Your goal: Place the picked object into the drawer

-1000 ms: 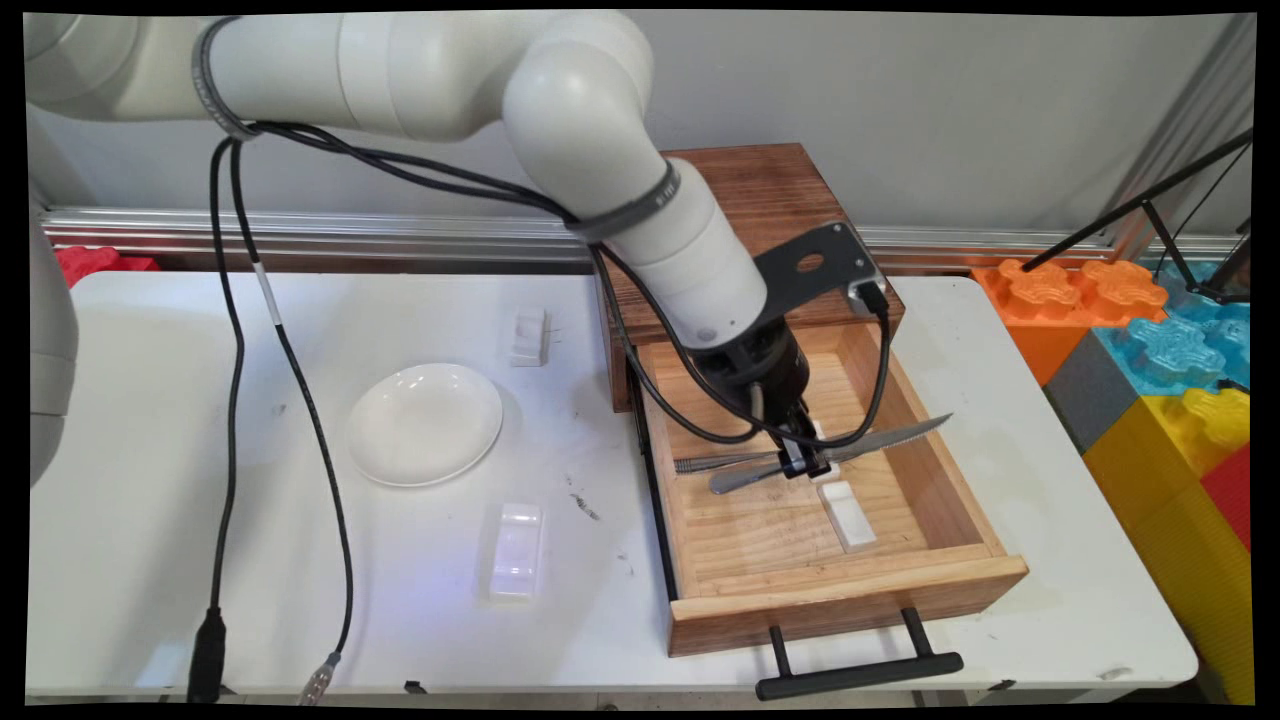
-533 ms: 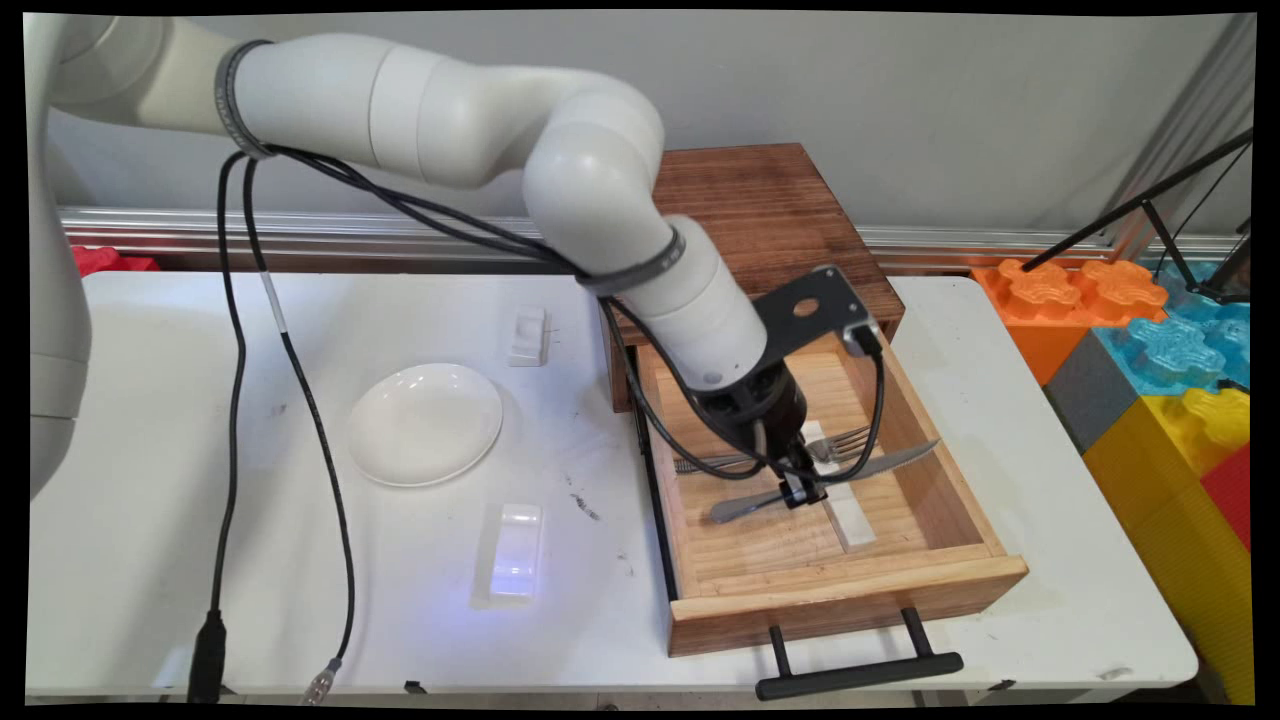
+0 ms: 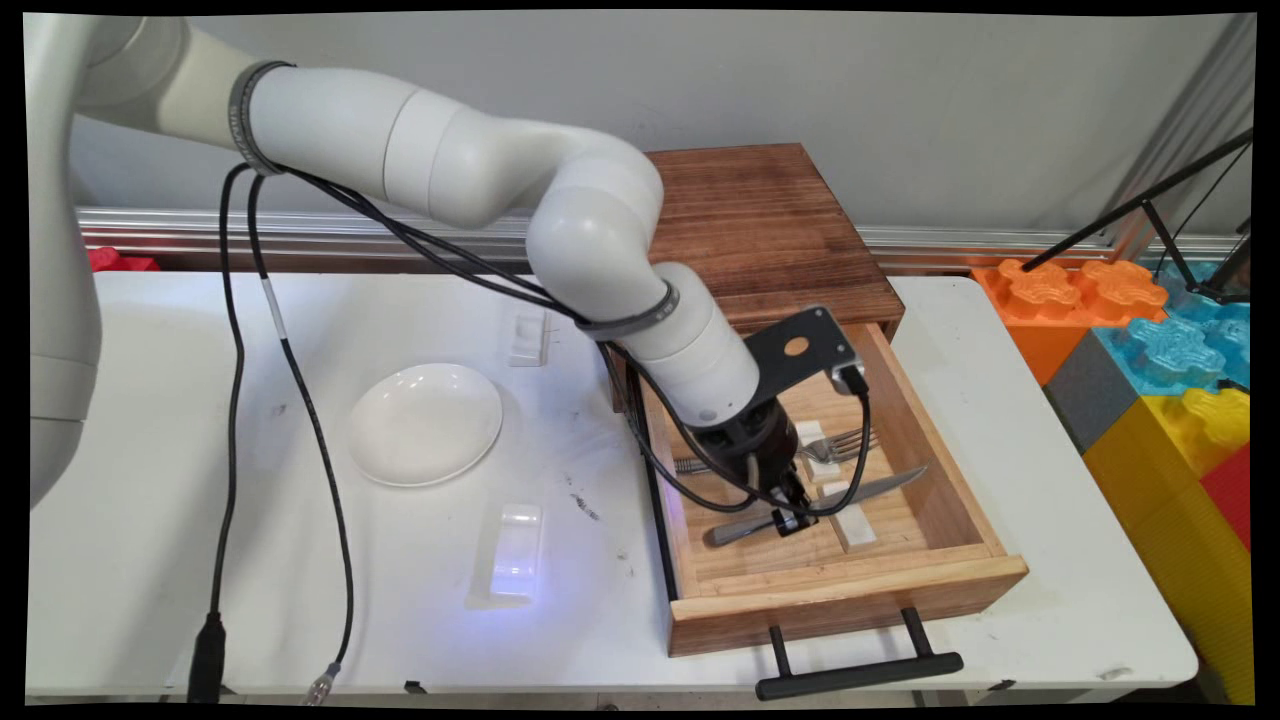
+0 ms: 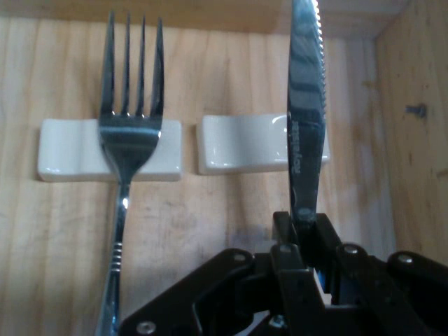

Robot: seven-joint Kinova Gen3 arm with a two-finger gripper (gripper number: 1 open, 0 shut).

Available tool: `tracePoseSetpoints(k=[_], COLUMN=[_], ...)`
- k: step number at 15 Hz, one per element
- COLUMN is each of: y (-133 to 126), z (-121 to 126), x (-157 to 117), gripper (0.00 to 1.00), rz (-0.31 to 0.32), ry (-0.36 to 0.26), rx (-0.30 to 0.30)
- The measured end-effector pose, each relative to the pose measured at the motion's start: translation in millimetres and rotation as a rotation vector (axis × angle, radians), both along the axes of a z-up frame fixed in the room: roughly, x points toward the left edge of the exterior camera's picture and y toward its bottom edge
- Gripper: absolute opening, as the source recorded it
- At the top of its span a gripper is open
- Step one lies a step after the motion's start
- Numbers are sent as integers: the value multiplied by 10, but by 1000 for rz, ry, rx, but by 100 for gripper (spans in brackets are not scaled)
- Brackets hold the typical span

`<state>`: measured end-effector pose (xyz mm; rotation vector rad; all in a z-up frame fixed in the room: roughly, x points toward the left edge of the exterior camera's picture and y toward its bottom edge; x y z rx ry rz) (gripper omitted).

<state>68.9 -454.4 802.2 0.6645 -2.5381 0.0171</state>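
My gripper [image 3: 788,510] [image 4: 303,241] is shut on a steel knife [image 3: 850,492] [image 4: 306,126], held near level low inside the open wooden drawer [image 3: 960,500]. The blade reaches toward the drawer's right wall and passes over a white rest [image 3: 852,528] [image 4: 238,143]. A steel fork [image 3: 835,443] [image 4: 129,133] lies on a second white rest [image 3: 812,440] [image 4: 66,150] just beyond it. In the hand view the knife stands parallel to the fork, to its right. Whether the knife touches its rest I cannot tell.
The drawer sticks out of a dark wooden cabinet [image 3: 760,220], its black handle [image 3: 860,675] at the table's front edge. A white plate [image 3: 424,422] and two more white rests [image 3: 527,337] [image 3: 512,555] lie to the left. Coloured foam blocks [image 3: 1150,340] stand at the right.
The gripper has come down into the drawer with the knife and moved toward the front. The fork, partly hidden by the hand, shows behind it.
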Motion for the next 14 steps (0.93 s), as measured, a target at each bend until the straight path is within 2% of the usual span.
tracePoseSetpoints(k=[6, 7, 14], y=[41, 43, 43], z=[-158, -169, -179], x=[-12, -16, -10], gripper=[0, 100, 100], rz=[-8, -11, -27], ry=[-5, -4, 5], rx=[-2, -6, -22])
